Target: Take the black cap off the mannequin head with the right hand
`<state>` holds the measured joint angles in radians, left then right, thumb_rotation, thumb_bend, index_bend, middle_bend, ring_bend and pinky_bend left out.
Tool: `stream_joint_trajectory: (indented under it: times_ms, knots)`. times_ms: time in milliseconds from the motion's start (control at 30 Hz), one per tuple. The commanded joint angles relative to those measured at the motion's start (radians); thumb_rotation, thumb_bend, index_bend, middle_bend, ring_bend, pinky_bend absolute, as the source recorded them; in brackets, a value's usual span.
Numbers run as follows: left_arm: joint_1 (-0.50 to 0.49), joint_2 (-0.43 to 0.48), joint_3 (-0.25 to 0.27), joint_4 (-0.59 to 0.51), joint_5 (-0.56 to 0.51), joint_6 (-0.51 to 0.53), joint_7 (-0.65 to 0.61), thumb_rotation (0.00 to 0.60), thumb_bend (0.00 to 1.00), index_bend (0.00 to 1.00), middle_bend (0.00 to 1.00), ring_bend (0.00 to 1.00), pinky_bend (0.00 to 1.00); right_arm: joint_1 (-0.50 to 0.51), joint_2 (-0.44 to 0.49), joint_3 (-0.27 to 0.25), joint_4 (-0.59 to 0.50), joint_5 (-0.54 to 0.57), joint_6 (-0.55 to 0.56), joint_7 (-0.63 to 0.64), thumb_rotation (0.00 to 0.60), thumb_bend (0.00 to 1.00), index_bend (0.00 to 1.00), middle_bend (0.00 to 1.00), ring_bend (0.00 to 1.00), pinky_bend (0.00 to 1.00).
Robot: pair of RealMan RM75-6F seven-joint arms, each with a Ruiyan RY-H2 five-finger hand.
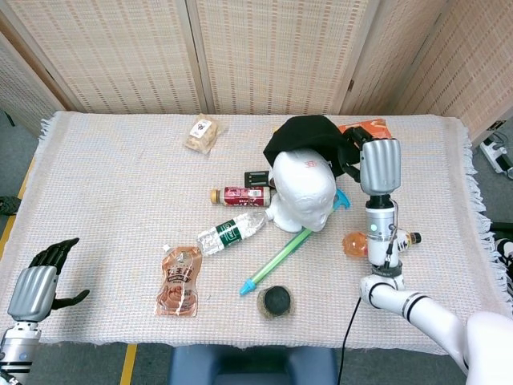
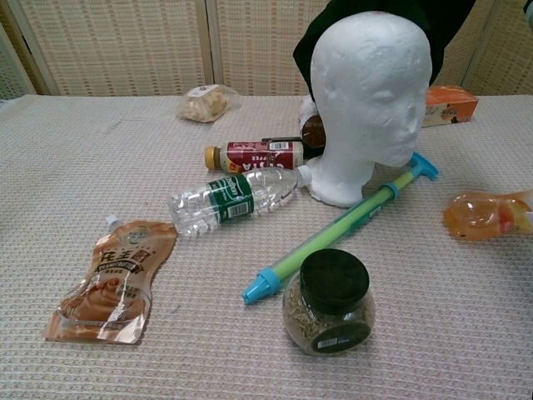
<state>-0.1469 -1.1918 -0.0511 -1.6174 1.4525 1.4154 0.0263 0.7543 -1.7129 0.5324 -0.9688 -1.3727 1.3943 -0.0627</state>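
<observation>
Right robot hand (image 1: 379, 164) grips one black cap (image 1: 306, 133) behind one mannequin head (image 1: 303, 187); four bottles.

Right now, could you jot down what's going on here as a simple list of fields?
Cap: black cap lifted off, behind the head's crown
Mannequin head: white mannequin head bare, upright on the table
Right hand: right hand raised, holding the cap
Left hand: left hand at the near left table edge, holding nothing
In front of the head: green and blue tube, dark-lidded jar
</observation>
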Motion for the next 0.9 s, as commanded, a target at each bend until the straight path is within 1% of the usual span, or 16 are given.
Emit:
stream_joint_trajectory:
  times_ms: [33, 200, 433, 567, 733, 900]
  knots:
    - [0.0, 0.001, 0.0, -0.001, -0.002, -0.001, 0.0, 0.6, 0.13, 0.13, 0.18, 0.16, 0.23, 0.03, 0.004, 0.008, 0.06, 0.023, -0.023, 0.017, 0.6, 0.63, 0.95, 0.76, 0.92, 1.0]
    - [0.0, 0.001, 0.002, -0.002, -0.004, -0.006, -0.001, 0.6, 0.13, 0.12, 0.18, 0.16, 0.23, 0.029, 0.036, -0.001, 0.094, 0.025, -0.007, 0.048, 0.6, 0.63, 0.95, 0.76, 0.92, 1.0]
    - [-0.005, 0.002, 0.002, -0.014, 0.004, -0.008, 0.005, 0.6, 0.13, 0.11, 0.18, 0.15, 0.23, 0.012, 0.09, -0.012, 0.117, 0.056, -0.02, 0.032, 0.6, 0.63, 0.95, 0.76, 0.92, 1.0]
    - [-0.006, 0.004, 0.005, -0.02, 0.004, -0.011, 0.012, 0.6, 0.13, 0.11, 0.18, 0.15, 0.23, -0.011, 0.119, -0.028, 0.127, 0.075, -0.033, 0.04, 0.6, 0.63, 0.95, 0.76, 0.92, 1.0]
    - [-0.004, 0.003, 0.009, -0.024, 0.006, -0.01, 0.013, 0.6, 0.13, 0.11, 0.18, 0.15, 0.23, -0.07, 0.15, -0.074, 0.117, 0.077, -0.032, 0.074, 0.6, 0.63, 0.95, 0.76, 0.92, 1.0]
    - [-0.002, 0.002, 0.011, -0.023, 0.006, -0.011, 0.013, 0.6, 0.13, 0.11, 0.18, 0.15, 0.23, -0.141, 0.186, -0.14, 0.104, 0.066, -0.042, 0.105, 0.6, 0.63, 0.95, 0.76, 0.92, 1.0]
